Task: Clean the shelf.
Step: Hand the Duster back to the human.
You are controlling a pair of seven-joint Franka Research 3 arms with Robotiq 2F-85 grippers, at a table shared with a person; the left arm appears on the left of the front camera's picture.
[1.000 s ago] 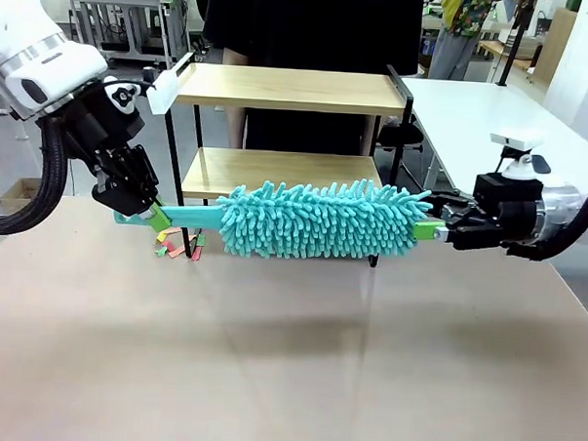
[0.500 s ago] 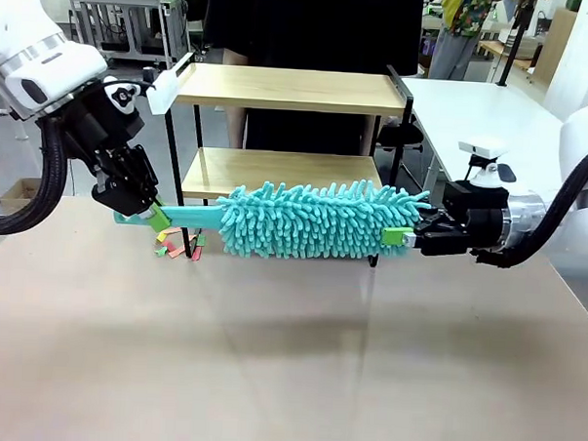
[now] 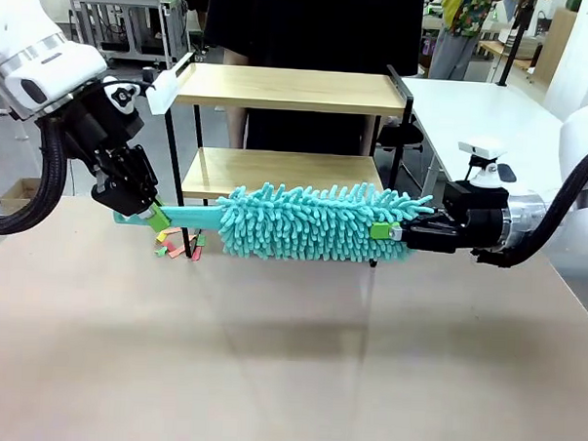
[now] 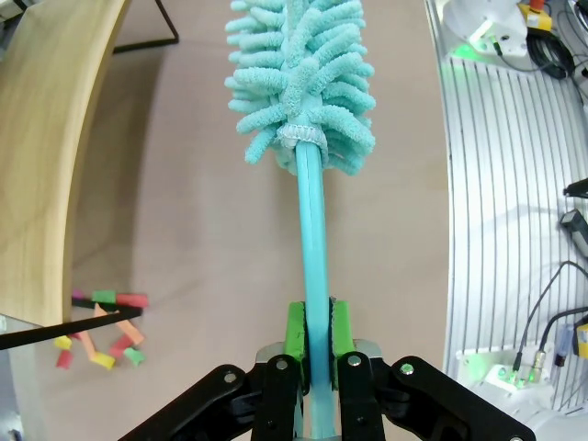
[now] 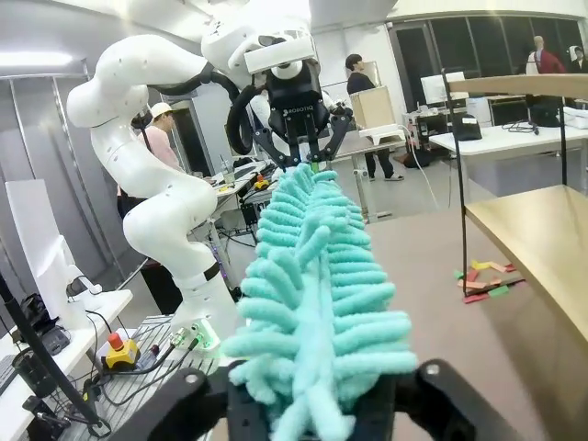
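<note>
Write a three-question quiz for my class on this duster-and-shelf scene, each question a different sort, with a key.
1. True or false: the left gripper is shut on the duster handle.
2. Where do the coloured scraps lie? A) top board B) table, by the shelf leg C) in the duster
3. Fill in: the right gripper has its fingers at the duster's fluffy ____.

Key: 1 true; 2 B; 3 tip.
</note>
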